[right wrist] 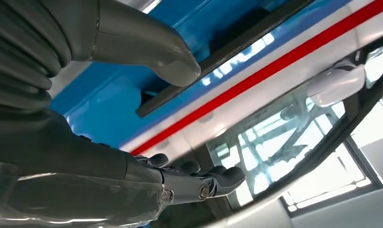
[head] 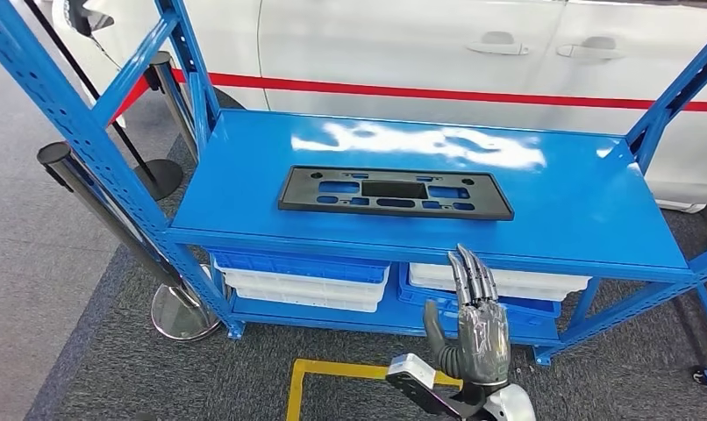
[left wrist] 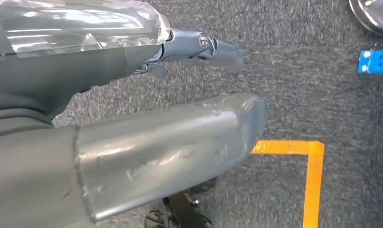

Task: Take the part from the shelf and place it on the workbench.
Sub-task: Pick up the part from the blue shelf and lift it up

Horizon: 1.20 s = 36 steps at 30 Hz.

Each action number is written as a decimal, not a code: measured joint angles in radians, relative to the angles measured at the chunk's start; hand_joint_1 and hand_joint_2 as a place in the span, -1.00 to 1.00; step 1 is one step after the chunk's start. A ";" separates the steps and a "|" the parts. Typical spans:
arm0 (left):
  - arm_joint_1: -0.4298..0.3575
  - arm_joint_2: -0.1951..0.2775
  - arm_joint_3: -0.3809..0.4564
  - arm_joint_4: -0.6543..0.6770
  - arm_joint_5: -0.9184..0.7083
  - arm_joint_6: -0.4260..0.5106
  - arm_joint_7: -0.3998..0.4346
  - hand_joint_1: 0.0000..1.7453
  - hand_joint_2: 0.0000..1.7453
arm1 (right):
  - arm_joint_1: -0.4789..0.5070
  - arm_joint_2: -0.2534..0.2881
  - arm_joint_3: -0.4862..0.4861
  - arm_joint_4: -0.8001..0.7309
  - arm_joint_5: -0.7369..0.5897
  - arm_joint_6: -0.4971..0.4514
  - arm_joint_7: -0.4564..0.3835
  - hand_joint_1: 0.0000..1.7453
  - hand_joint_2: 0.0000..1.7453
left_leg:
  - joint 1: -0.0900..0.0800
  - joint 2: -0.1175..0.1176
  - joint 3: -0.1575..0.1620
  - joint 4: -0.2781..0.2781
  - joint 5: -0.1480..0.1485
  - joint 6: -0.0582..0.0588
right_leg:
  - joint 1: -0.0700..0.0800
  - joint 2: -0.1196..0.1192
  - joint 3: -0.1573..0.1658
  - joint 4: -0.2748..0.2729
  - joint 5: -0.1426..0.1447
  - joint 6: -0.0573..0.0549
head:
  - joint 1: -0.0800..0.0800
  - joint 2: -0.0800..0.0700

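The part (head: 394, 193) is a flat black rectangular frame with several cut-outs, lying on the top of the blue shelf (head: 560, 210). My right hand (head: 474, 329) is raised in front of the shelf's front edge, below and to the right of the part's middle, with fingers stretched upward and nothing in it. In the right wrist view the hand (right wrist: 61, 142) is spread, and the part's dark edge (right wrist: 227, 50) shows beyond the thumb, apart from it. My left hand (left wrist: 132, 118) hangs over the grey carpet, fingers extended and holding nothing.
White and blue bins (head: 306, 276) sit on the lower shelf level. Blue uprights frame both ends. Stanchion posts (head: 96, 202) with a round base (head: 179, 311) stand at the left. A white car (head: 420, 44) is behind, with a red barrier belt in front of it. Yellow tape (left wrist: 313, 161) marks the floor.
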<state>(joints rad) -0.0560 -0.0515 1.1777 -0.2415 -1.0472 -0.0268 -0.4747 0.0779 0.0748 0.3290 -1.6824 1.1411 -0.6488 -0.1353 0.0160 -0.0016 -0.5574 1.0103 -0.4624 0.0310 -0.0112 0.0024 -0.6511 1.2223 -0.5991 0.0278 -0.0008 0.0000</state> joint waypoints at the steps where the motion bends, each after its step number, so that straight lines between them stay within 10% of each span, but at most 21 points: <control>1: 0.000 0.000 0.000 0.000 -0.004 -0.006 -0.001 -1.00 -1.00 | -0.009 0.001 -0.002 0.018 0.044 -0.013 0.005 -1.00 1.00 | -0.001 0.000 -0.001 0.000 0.000 0.000 | -0.001 0.000 -0.027 0.052 -0.014 0.001 | 0.000 0.000; 3: 0.000 0.001 0.000 0.000 -0.010 -0.012 -0.002 -1.00 -1.00 | -0.024 0.002 -0.004 0.048 0.105 -0.031 0.009 -1.00 1.00 | -0.001 -0.001 0.000 0.001 0.000 0.000 | -0.002 0.000 -0.028 0.048 0.016 -0.001 | 0.000 0.000; 7: -0.002 0.000 0.000 0.000 -0.019 -0.011 -0.003 -1.00 -1.00 | -0.046 0.015 -0.004 0.070 0.185 -0.041 -0.008 -1.00 1.00 | -0.005 -0.004 0.002 0.005 -0.005 -0.011 | 0.005 -0.001 0.079 -0.186 0.124 -0.022 | 0.000 0.000; 12: -0.004 0.000 0.000 0.000 -0.028 -0.004 -0.001 -1.00 -1.00 | -0.049 0.043 0.006 0.074 0.226 -0.044 -0.048 -1.00 1.00 | -0.004 -0.004 -0.011 0.030 -0.025 -0.039 | 0.004 0.000 0.088 -0.216 0.128 -0.042 | -0.001 0.000; 17: -0.003 0.002 0.001 0.000 -0.037 -0.003 -0.009 -1.00 -1.00 | -0.048 0.060 0.026 0.076 0.244 -0.044 -0.073 -1.00 1.00 | -0.002 -0.003 -0.122 0.275 -0.131 -0.054 | 0.005 -0.003 0.090 -0.219 0.127 -0.056 | -0.005 0.000; 21: -0.006 0.004 0.003 0.000 -0.042 -0.014 -0.016 -1.00 -1.00 | -0.052 0.061 0.061 0.079 0.268 -0.044 -0.065 -1.00 1.00 | -0.002 -0.002 -0.038 0.090 -0.024 -0.049 | 0.007 -0.001 0.095 -0.210 0.115 -0.049 | -0.006 0.000; 27: -0.010 0.004 0.003 0.000 -0.045 -0.026 -0.019 -1.00 -1.00 | -0.082 0.061 0.136 0.103 0.289 -0.045 -0.020 -1.00 1.00 | -0.001 -0.005 0.012 0.000 -0.018 -0.010 | 0.011 0.002 0.089 -0.173 0.107 -0.017 | -0.003 0.000; 32: -0.010 0.003 0.004 0.000 -0.045 -0.027 -0.019 -1.00 -1.00 | -0.092 0.057 0.160 0.121 0.290 -0.045 -0.016 -1.00 1.00 | -0.001 -0.005 0.032 -0.003 -0.030 0.002 | 0.004 0.001 -0.058 0.058 0.017 0.000 | 0.004 0.000; 36: -0.008 0.002 0.004 0.000 -0.050 -0.031 -0.019 -1.00 -1.00 | -0.105 0.053 0.173 0.138 0.290 -0.045 0.003 -1.00 1.00 | -0.001 -0.006 0.068 -0.004 -0.058 -0.007 | 0.010 0.000 -0.016 -0.103 0.150 -0.017 | 0.003 0.000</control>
<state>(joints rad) -0.0644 -0.0493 1.1818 -0.2414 -1.0968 -0.0573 -0.4939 -0.0269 0.1275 0.5017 -1.5446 1.4308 -0.6938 -0.1326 0.0149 -0.0080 -0.4889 1.0064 -0.5205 0.0242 -0.0015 0.0019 -0.6669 1.1188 -0.4492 0.0106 0.0027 -0.0001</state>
